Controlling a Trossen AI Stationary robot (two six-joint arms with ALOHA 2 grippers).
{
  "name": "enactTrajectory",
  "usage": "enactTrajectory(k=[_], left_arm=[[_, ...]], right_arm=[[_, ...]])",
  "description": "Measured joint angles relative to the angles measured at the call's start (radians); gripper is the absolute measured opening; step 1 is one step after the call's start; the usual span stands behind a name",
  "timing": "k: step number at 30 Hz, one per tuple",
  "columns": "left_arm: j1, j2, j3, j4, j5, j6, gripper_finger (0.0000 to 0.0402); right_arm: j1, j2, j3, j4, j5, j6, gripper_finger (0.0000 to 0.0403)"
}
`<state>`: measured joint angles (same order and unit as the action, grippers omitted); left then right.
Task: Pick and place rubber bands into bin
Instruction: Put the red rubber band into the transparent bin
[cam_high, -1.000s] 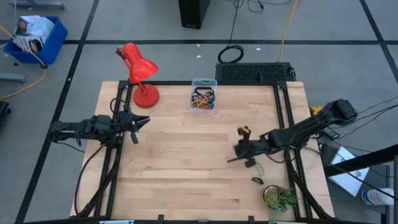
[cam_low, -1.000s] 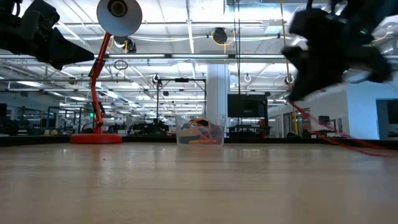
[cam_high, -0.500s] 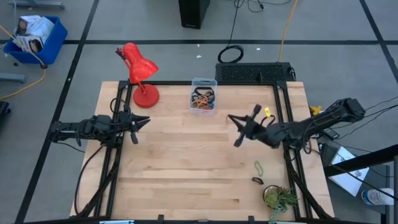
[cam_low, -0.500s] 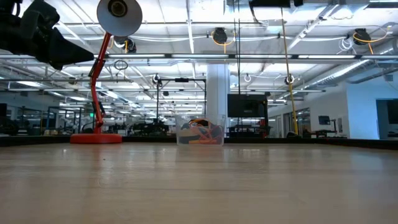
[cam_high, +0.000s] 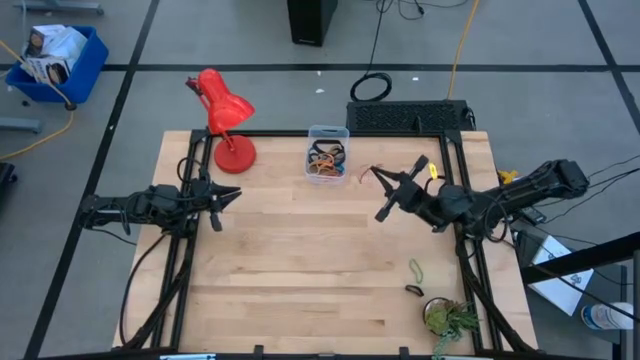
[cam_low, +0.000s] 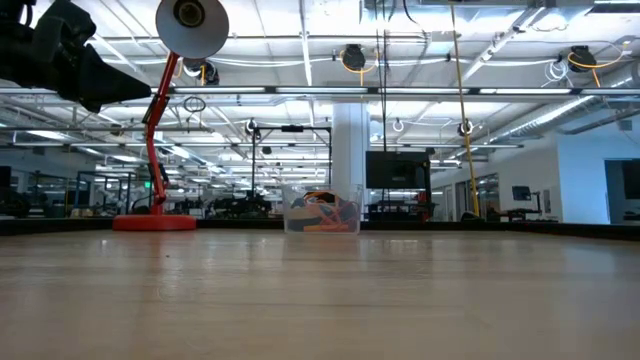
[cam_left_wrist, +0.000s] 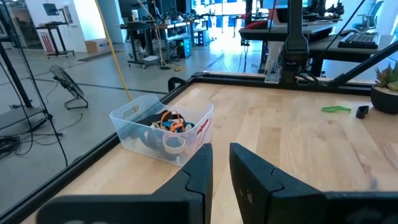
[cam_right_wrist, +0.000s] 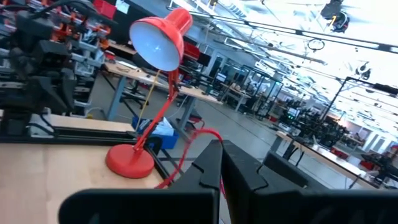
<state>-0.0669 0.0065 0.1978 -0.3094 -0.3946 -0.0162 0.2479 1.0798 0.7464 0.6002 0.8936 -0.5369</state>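
My right gripper (cam_high: 386, 184) hangs above the table right of the bin and is shut on a red rubber band (cam_right_wrist: 198, 140). The bin (cam_high: 327, 153) is a clear box at the far edge with several bands in it, and it also shows in the left wrist view (cam_left_wrist: 163, 127) and the low view (cam_low: 322, 212). A green band (cam_high: 415, 268) and a black band (cam_high: 413, 290) lie flat on the table near the right. My left gripper (cam_high: 226, 196) waits at the table's left, empty, with a narrow gap between its fingers (cam_left_wrist: 221, 163). My right gripper pinches the red band between its two fingers, on the strand at their free ends (cam_right_wrist: 214, 140). The fingers lie about level and point from the table's right toward the bin. The band loops out slack past the tips, lifted clear of the table.
A red desk lamp (cam_high: 225, 115) stands at the far left, left of the bin. A small potted plant (cam_high: 447, 318) sits at the near right corner. Black rails (cam_high: 190, 250) run along the table's left and right sides.
My right gripper has risen from the table near the right side, out of the low view. It has moved toward the far edge and the bin, turning as it went, with the red band between its fingers. The green and black bands stay on the table.
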Motion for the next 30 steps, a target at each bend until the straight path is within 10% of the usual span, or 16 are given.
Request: enactTrajectory(k=[14,30], left_arm=[[0.000,0.000,0.000,0.000,0.000,0.001,0.0063],[0.000,0.000,0.000,0.000,0.000,-0.012,0.0063]], right_arm=[[-0.099,0.000,0.002,0.158,-0.019,-0.108,0.0000],[-0.470,0.158,0.236,0.160,-0.662,0.116,0.0000]])
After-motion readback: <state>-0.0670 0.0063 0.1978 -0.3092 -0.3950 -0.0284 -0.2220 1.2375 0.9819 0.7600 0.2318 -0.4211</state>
